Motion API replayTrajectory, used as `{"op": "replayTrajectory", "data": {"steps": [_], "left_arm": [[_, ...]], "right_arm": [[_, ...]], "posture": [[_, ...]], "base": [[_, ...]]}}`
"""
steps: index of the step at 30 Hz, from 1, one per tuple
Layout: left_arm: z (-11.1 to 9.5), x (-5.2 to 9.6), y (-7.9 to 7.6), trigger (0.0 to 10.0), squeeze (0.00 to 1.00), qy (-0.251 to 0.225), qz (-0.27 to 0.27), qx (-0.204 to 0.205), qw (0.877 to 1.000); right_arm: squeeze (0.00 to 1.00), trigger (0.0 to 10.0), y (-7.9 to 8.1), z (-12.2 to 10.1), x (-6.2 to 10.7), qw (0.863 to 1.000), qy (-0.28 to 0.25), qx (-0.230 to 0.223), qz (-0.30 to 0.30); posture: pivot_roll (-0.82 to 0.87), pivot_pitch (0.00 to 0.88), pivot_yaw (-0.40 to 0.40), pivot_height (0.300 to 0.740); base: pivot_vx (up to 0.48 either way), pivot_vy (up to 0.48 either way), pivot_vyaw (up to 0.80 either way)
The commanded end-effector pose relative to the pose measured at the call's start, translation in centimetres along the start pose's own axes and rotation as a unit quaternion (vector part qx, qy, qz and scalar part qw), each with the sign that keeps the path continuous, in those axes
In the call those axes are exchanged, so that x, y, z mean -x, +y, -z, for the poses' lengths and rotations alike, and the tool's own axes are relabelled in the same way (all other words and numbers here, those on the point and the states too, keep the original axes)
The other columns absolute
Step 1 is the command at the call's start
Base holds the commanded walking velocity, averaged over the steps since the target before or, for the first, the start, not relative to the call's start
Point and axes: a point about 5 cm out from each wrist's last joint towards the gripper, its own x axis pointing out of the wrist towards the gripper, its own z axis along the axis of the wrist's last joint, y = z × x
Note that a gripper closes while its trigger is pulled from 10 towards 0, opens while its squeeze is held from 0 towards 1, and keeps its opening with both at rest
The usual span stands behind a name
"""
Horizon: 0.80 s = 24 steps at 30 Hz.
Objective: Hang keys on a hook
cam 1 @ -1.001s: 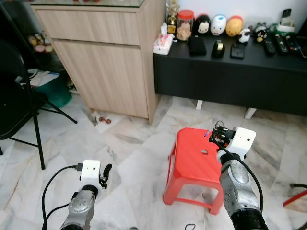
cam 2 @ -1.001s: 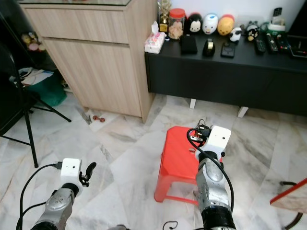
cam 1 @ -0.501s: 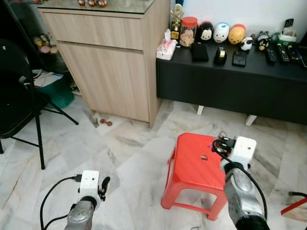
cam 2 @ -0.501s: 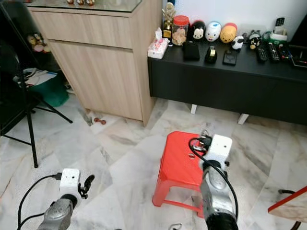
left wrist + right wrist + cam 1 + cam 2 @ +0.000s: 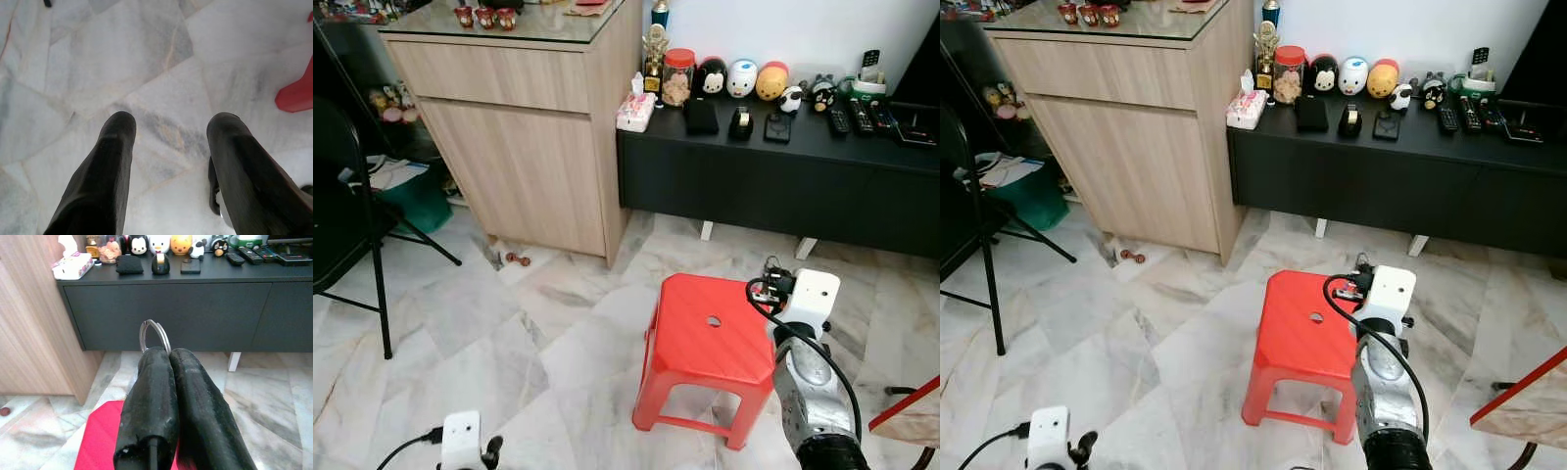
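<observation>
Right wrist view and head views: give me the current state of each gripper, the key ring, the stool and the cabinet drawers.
Right gripper: shut on the key ring, raised above the stool's far edge.
Key ring: pinched between the fingertips, loop sticking out, not on any hook.
Left gripper: open, holding nothing, low over the marble floor.
Red stool: upright, top bare.
Wooden cabinet drawers: closed.

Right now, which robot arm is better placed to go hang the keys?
The right. Its pincer is shut on the key ring, raised above the red stool. The left pincer hangs open and empty, low over the marble floor.
</observation>
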Motion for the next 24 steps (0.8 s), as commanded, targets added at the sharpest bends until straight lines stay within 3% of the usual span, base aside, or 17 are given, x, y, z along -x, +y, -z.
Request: {"op": "replayTrajectory", "data": {"steps": [1,4,9,13,20,22,23,24], "left_arm": [[0.8,0.2,0.1,10.0,0.00,0.017,-0.004,-0.002,1.000],[0.8,0.2,0.0,10.0,0.00,0.017,0.001,-0.002,1.000],[1.0,0.3,0.0,10.0,0.00,0.022,0.001,-0.001,1.000],[1.0,0.3,-0.1,10.0,0.00,0.022,0.003,-0.002,1.000],[1.0,0.2,-0.4,10.0,0.00,0.026,0.012,0.001,1.000],[1.1,0.2,-0.6,10.0,0.00,0.028,0.016,-0.001,0.999],[1.1,0.2,-0.6,10.0,0.00,0.028,0.016,-0.001,0.999],[1.0,0.2,-0.6,10.0,0.00,0.028,0.017,-0.001,0.999]], "right_arm": [[0.00,10.0,-0.2,-0.2,-0.1,1.000,-0.006,0.005,0.008],[0.00,10.0,-0.8,0.8,0.3,0.999,0.017,-0.010,0.031],[0.00,10.0,-3.3,4.4,1.7,0.986,0.116,-0.017,0.119],[0.00,10.0,-3.9,5.9,2.4,0.980,0.151,-0.019,0.125],[0.00,10.0,-3.2,10.0,4.4,0.965,0.255,0.045,0.041],[0.00,10.0,-2.9,11.4,5.6,0.953,0.289,0.087,0.015],[0.00,10.0,-2.9,11.4,5.6,0.953,0.289,0.087,0.015],[0.00,10.0,-3.2,12.5,6.6,0.942,0.326,0.077,0.027]], "posture": [[0.05,0.034,-0.003,0.740],[0.05,0.028,-0.002,0.740],[0.04,0.013,0.005,0.740],[0.04,0.009,0.006,0.740],[0.03,0.002,0.012,0.740],[0.04,0.005,0.012,0.740],[0.04,0.005,0.012,0.740],[0.04,0.014,0.011,0.740]], "base": [[0.000,0.000,0.00],[0.000,0.000,0.00],[0.000,0.000,0.00],[0.000,0.000,0.00],[0.000,0.000,0.00],[0.000,0.000,0.00],[0.000,0.000,0.00],[0.000,0.000,0.00]]}}
